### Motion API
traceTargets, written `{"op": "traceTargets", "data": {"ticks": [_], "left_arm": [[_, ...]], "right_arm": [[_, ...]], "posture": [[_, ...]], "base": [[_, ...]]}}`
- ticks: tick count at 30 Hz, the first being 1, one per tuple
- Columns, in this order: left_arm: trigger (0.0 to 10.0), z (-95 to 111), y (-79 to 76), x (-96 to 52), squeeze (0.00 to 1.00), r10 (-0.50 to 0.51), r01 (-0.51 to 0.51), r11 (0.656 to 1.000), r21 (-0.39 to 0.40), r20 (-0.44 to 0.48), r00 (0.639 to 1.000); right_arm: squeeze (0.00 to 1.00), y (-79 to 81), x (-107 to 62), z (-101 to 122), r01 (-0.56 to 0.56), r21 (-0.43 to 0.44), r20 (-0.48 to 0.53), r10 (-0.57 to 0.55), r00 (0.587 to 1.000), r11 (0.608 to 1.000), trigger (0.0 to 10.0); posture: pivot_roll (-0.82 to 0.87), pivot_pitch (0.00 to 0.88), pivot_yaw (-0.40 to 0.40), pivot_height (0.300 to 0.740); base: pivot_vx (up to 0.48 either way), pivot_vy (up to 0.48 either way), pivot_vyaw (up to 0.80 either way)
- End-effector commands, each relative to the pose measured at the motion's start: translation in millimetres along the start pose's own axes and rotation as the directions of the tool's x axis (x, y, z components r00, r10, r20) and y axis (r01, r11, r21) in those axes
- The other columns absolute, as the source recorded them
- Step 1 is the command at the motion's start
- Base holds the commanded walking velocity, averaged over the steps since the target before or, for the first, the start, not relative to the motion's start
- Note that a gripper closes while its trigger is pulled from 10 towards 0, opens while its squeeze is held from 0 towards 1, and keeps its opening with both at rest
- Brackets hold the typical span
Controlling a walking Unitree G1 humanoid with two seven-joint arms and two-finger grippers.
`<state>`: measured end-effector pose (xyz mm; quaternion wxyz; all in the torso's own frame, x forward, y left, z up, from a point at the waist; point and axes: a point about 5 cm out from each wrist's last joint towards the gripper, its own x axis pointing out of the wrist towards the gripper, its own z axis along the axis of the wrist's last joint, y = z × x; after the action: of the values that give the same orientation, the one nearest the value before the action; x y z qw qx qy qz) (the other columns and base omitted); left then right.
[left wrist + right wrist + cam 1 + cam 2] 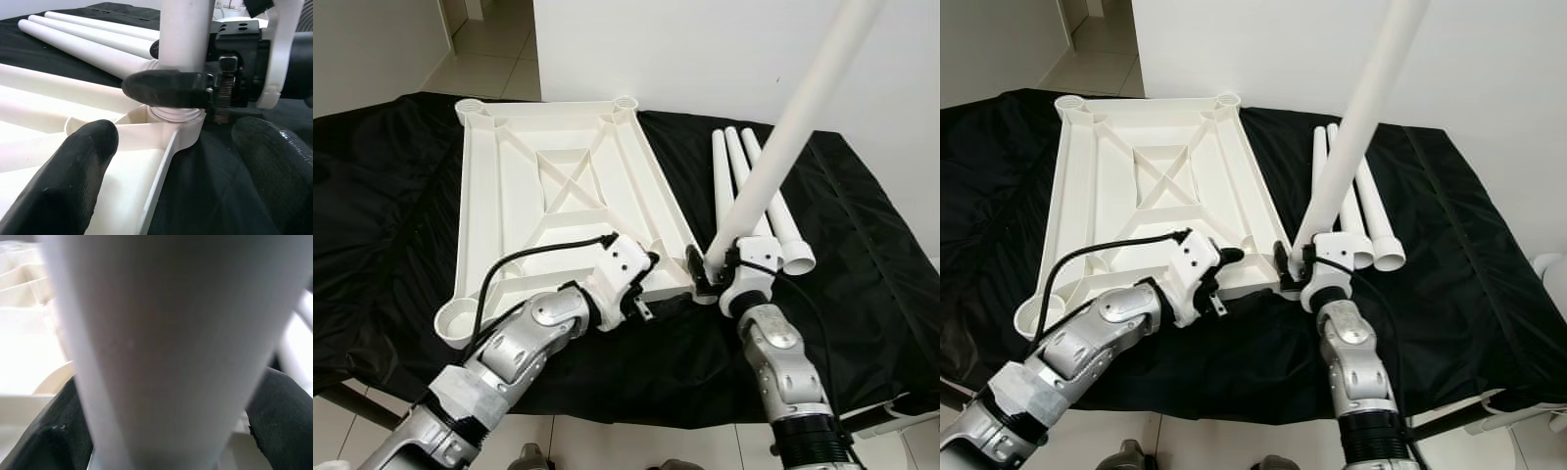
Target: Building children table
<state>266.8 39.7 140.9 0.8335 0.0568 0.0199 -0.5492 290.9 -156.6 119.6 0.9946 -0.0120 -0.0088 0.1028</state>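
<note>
The white tabletop (558,186) lies upside down on the black cloth. A long white leg (783,137) stands tilted in the near right corner socket (181,122), and my right gripper (710,266) is shut on it just above the socket; the leg (166,333) sits between its black fingers (49,440). My left gripper (651,284) is open at the tabletop's near edge, beside that socket. Its fingers (73,166) straddle the rim, one over the tabletop's inside and one over the cloth. Three spare legs (744,186) lie side by side to the right.
The black cloth (391,215) covers a low surface that ends close to my body. The tabletop's empty corner sockets are at near left (460,323) and at the back (625,103). A white wall (705,49) rises behind, with tiled floor (499,59) at back left.
</note>
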Motion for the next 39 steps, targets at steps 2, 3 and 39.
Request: {"op": "traceTargets", "data": {"ticks": [2, 3, 39], "left_arm": [[10.0, 2, -5.1, -0.6, 0.0, -0.144, 0.144, 0.99, 0.009, -0.006, 0.99], [10.0, 2, -4.9, -0.5, 0.0, -0.144, 0.144, 0.989, 0.009, -0.006, 0.99], [10.0, 4, -2.6, 1.5, 0.0, -0.106, 0.106, 0.994, 0.026, 0.01, 0.994]], "right_arm": [[0.0, -4.0, 1.4, 3, -0.087, -0.03, 0.02, 0.087, 0.996, 0.996, 10.0], [0.0, -5.4, 2.6, 4, -0.11, -0.042, 0.023, 0.111, 0.994, 0.993, 10.0], [0.0, 5.3, 10.3, -9, -0.16, -0.004, -0.023, 0.16, 0.987, 0.987, 10.0]], "posture": [[0.01, 0.0, -0.045, 0.74], [0.01, 0.0, -0.045, 0.74], [0.03, 0.0, -0.061, 0.74]], "base": [[0.0, 0.0, 0.0], [0.0, 0.0, 0.0], [0.0, 0.0, 0.0]]}}
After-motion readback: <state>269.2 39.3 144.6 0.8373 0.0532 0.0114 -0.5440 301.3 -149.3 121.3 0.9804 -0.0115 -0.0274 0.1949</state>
